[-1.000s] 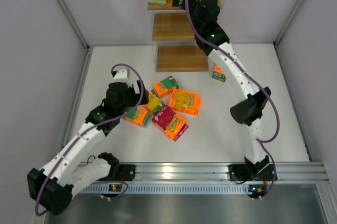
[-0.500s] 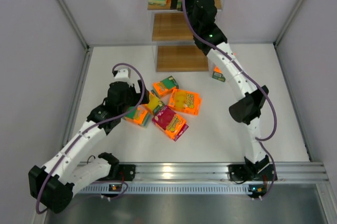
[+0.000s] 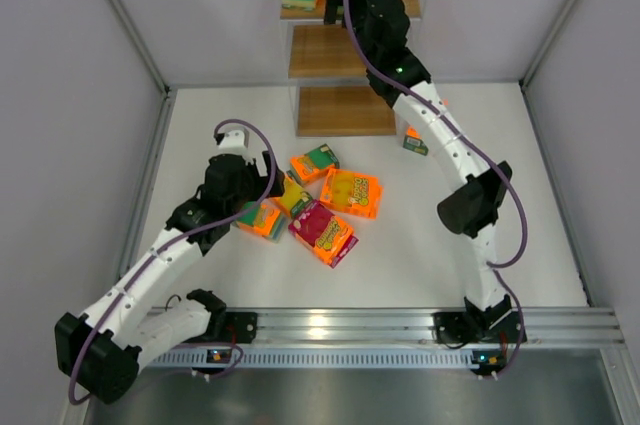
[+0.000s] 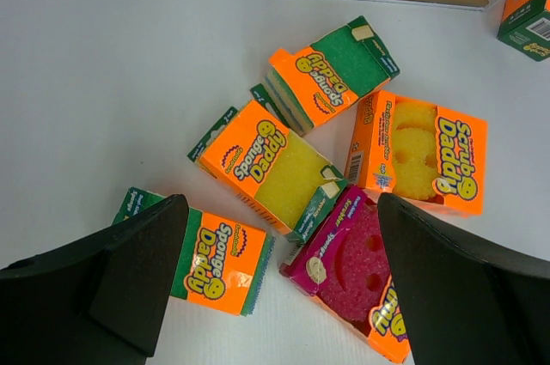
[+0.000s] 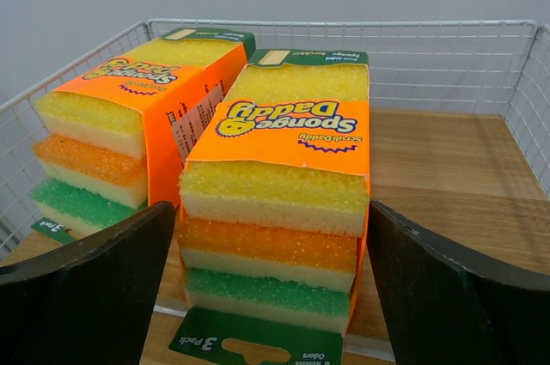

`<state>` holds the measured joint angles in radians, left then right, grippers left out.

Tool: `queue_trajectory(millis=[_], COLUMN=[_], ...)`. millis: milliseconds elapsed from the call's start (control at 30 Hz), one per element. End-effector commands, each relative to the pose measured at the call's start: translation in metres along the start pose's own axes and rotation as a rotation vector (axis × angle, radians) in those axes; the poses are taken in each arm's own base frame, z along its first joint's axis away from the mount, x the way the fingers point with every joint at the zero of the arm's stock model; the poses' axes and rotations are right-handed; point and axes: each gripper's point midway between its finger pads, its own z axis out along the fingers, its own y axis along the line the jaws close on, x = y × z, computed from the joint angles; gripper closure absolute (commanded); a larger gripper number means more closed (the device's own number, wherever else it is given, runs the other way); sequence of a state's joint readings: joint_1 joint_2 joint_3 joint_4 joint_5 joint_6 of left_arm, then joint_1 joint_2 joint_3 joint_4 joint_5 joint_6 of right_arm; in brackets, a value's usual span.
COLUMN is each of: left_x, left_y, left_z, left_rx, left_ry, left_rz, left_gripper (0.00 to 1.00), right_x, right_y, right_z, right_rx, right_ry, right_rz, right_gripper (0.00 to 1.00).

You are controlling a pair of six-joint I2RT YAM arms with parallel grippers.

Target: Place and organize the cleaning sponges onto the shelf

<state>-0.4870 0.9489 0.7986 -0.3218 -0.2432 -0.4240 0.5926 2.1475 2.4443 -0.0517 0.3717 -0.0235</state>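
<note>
Right arm has sunk a little at the top tier since a second ago; left arm and the loose packs unchanged. Right tool (image 5: 271, 210) is at the top tier of the shelf (image 3: 340, 110), fingers apart. They flank an upright three-colour pack (image 5: 275, 202), and a thin gap shows on each side, so it looks let go and resting on the board. A second like pack (image 5: 129, 133) stands just beside it, to its left in the wrist view, against the wire side. Middle and lowest boards show no packs. Left tool (image 4: 282, 202) hovers with fingers wide apart over the cluster on the tabletop (image 3: 420, 235): a yellow-faced pack (image 4: 275, 172) directly below, a green one (image 4: 335, 73), a flat yellow one (image 4: 421, 155), a magenta one (image 4: 352, 266) and a small orange one (image 4: 215, 262). One more pack (image 3: 415, 140) lies near the shelf foot. Step in hand, by my reading: pack up top still being adjusted, left tool waiting. Next calls for the right tool to close on its pack again and shift it toward its neighbour. The left should drop squarely over one pack and close across its narrow sides, clear of its touching neighbours.
</note>
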Motion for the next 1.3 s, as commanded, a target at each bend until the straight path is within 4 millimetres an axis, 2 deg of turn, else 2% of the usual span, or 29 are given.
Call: queue_trajectory(millis=[0, 33, 133, 167, 200, 267, 433, 633, 733, 800, 833, 933, 1000, 1033, 1100, 1133, 1267], left_x=[-0.023, -0.023, -0.023, -0.024, -0.025, -0.026, -0.026, -0.027, -0.027, -0.028, -0.031, -0.032, -0.030, -0.030, -0.030, -0.031, -0.038], left_y=[-0.008, -0.008, -0.006, -0.006, -0.004, -0.003, -0.001, 0.001, 0.001, 0.000, -0.001, -0.003, 0.000, 0.000, -0.001, -0.002, 0.003], left_z=[-0.003, -0.003, -0.001, 0.000, 0.001, 0.002, 0.004, 0.006, 0.007, 0.007, 0.006, 0.007, 0.010, 0.012, 0.014, 0.014, 0.014], left_rx=[0.031, 0.031, 0.017, 0.017, 0.008, 0.002, 0.000, -0.002, -0.004, 0.004, 0.006, 0.017, 0.005, 0.001, 0.008, 0.011, -0.020], left_ry=[-0.072, -0.072, -0.068, -0.071, -0.075, -0.081, -0.080, -0.078, -0.077, -0.078, -0.084, -0.086, -0.079, -0.076, -0.069, -0.069, -0.088], left_rz=[-0.016, -0.010, 0.005, 0.008, 0.011, 0.023, 0.039, 0.044, 0.045, 0.042, 0.039, 0.034, 0.032, 0.029, 0.012, 0.003, -0.038], left_gripper=[0.02, 0.02, 0.02, 0.02, 0.02, 0.02, 0.02, 0.02, 0.02, 0.02, 0.02, 0.02, 0.02, 0.02, 0.02, 0.02, 0.02], right_x=[-0.051, -0.051, -0.052, -0.045, -0.049, -0.044, -0.044, -0.028, -0.019, -0.024, -0.033, -0.045, -0.066, -0.083, -0.097, -0.115, -0.141], right_y=[-0.012, -0.011, -0.009, -0.005, -0.001, 0.006, 0.007, 0.006, 0.011, 0.010, 0.006, 0.002, -0.001, -0.003, -0.002, -0.002, -0.004], right_z=[-0.013, -0.011, -0.006, -0.002, 0.000, 0.004, 0.010, 0.017, 0.019, 0.017, 0.014, 0.007, -0.003, -0.010, -0.018, -0.026, -0.052], right_rx=[0.015, 0.017, 0.016, 0.000, -0.013, -0.043, -0.038, -0.027, -0.057, -0.056, -0.043, -0.032, -0.039, -0.046, -0.065, -0.082, -0.072], right_ry=[-0.092, -0.108, -0.132, -0.129, -0.143, -0.150, -0.184, -0.165, -0.142, -0.143, -0.151, -0.153, -0.180, -0.204, -0.217, -0.238, -0.243], right_rz=[0.039, 0.042, 0.041, 0.040, 0.050, 0.056, 0.055, 0.049, 0.050, 0.047, 0.050, 0.046, 0.056, 0.064, 0.066, 0.072, 0.073], right_gripper=[0.11, 0.14, 0.17, 0.18, 0.18, 0.18, 0.18, 0.18, 0.13, 0.03, 0.01, 0.01, 0.01, 0.01, 0.01, 0.01, 0.01])
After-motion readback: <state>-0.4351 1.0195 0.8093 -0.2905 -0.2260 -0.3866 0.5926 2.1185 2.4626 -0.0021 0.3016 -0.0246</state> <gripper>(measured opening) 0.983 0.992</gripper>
